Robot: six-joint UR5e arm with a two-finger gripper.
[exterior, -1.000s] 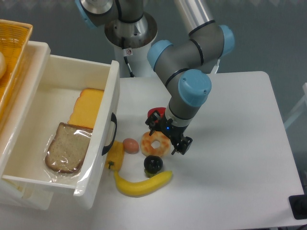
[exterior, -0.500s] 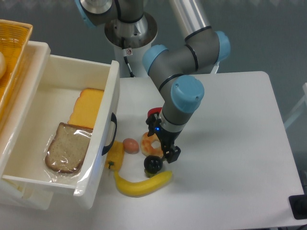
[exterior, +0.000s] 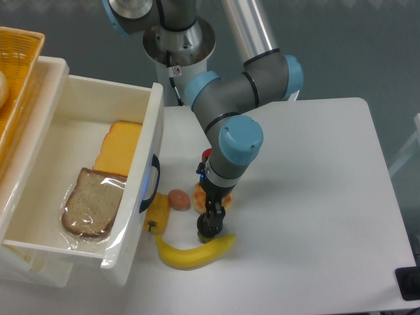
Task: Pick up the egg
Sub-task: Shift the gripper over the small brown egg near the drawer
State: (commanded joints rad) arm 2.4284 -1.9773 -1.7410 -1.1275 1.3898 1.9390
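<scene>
Since a second ago the arm has swung left across the table, and its black two-finger gripper [exterior: 211, 213] now hangs over the dark round fruit in front of the glazed ring-shaped donut [exterior: 199, 195], hiding only part of the donut, where before it stood off the donut's right edge. From here I cannot tell whether the claw is spread or closed; the fingers blur into the dark round fruit [exterior: 209, 227] below them.

Nearest me lies the curved yellow banana [exterior: 195, 251], with that dark fruit just above it and a small yellow pepper [exterior: 157, 210] near the drawer front. The small brownish-pink oval egg [exterior: 178, 199] sits on the white table [exterior: 315, 197], between the pepper and the donut, untouched and just left of the gripper. A sliver of a round red fruit [exterior: 207, 155] shows behind the wrist.

I judge this to be the approach step: the claw needs to shift a little further left, centre over the egg, then drop without nudging the donut.

Further back, the open white drawer [exterior: 152, 125] holds a wrapped slice of brown bread [exterior: 92, 202] and a yellow cheese slice [exterior: 119, 147]. Beyond it, a yellow wicker basket [exterior: 18, 65] sits at the far left, its contents mostly out of view.
</scene>
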